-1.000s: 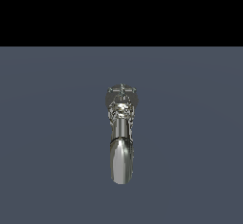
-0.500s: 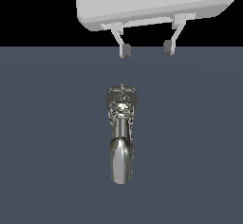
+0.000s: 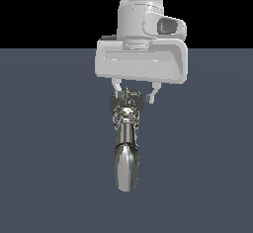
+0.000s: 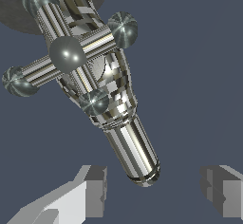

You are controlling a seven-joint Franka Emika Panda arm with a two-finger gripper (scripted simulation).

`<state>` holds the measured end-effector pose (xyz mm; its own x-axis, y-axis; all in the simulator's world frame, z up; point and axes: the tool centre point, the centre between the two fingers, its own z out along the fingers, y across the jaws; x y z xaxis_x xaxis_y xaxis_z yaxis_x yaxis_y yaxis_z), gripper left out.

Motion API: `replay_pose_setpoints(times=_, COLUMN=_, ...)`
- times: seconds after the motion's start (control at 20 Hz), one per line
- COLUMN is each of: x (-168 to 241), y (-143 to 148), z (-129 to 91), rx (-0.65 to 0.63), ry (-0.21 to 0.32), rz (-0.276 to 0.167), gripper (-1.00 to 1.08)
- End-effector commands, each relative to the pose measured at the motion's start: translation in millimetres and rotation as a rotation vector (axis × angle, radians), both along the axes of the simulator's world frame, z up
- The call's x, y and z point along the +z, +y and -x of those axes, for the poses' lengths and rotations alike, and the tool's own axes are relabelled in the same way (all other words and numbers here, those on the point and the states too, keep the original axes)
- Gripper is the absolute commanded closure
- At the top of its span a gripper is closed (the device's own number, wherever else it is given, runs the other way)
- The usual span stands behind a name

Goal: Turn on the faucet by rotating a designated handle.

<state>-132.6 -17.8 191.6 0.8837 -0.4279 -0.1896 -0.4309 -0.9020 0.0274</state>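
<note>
A chrome faucet [image 3: 127, 143] stands on the grey floor, its spout [image 3: 127, 170] pointing toward the camera in the exterior view. Its cross-shaped handle [image 3: 127, 109] with ball ends sits on top of the body. In the wrist view the cross handle [image 4: 70, 55] shows from above, with the spout [image 4: 133, 149] running out between my fingers. My gripper [image 3: 132, 96] is open, just above the handle, one finger [image 3: 116, 90] on each side of the faucet top. The fingertips [image 4: 95, 190] hold nothing.
The flat grey floor [image 3: 49, 153] surrounds the faucet. A dark round base [image 4: 19, 9] lies under the faucet in the wrist view. The white arm body [image 3: 143, 54] hangs over the faucet's rear.
The gripper came down from the top of the exterior view. It was out of view, then its fingers appeared high up, and now they flank the faucet's top. The faucet has not moved.
</note>
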Motion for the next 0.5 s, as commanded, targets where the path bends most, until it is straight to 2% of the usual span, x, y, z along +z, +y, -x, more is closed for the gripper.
replay_pose_setpoints(times=0.0, x=1, y=2, z=-25, rx=-0.05, ry=-0.047, rz=-0.009, gripper=-0.73)
replay_pose_setpoints(times=0.05, x=-20, y=-7, z=-23, rx=-0.024, ry=-0.034, rz=0.054, gripper=-0.6)
replay_pose_setpoints(times=0.1, x=-27, y=-24, z=-71, rx=-0.12, ry=-0.062, rz=0.047, gripper=-0.76)
replay_pose_setpoints(times=0.15, x=-15, y=-64, z=-55, rx=-0.215, ry=-0.091, rz=0.039, gripper=-0.76)
replay_pose_setpoints(times=0.2, x=-10, y=-122, z=-52, rx=-0.28, ry=-0.117, rz=0.103, gripper=-0.58)
replay_pose_setpoints(times=0.25, x=-10, y=-129, z=-57, rx=-0.279, ry=-0.126, rz=0.131, gripper=0.63)
replay_pose_setpoints(times=0.3, x=-10, y=-136, z=-63, rx=-0.206, ry=-0.141, rz=0.145, gripper=-0.63)
replay_pose_setpoints(times=0.4, x=-10, y=-161, z=-75, rx=-0.3, ry=-0.175, rz=0.208, gripper=-0.91)
replay_pose_setpoints(times=0.45, x=-12, y=-153, z=-77, rx=-0.253, ry=-0.172, rz=0.216, gripper=-0.7)
